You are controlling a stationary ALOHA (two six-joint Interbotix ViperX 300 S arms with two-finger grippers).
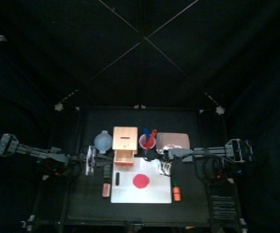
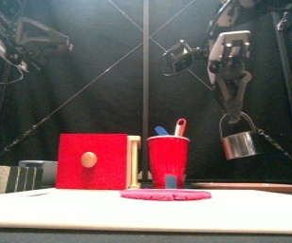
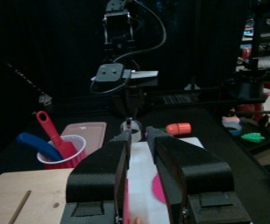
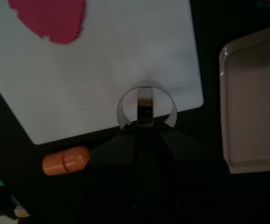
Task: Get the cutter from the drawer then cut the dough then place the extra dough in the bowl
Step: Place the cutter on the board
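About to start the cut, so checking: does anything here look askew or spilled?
Nothing stands out. The round metal cutter hangs from the right gripper, the flat red dough disc lies on the white cutting board, and the red cup stands upright.

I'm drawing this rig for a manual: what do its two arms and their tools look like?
The left arm and right arm are black and jointed, with black cables looping alongside. The right tool has two slim jaws, grey outside, under a white cross-plate. The left tool shows two broad black jaws. I see no print on either.
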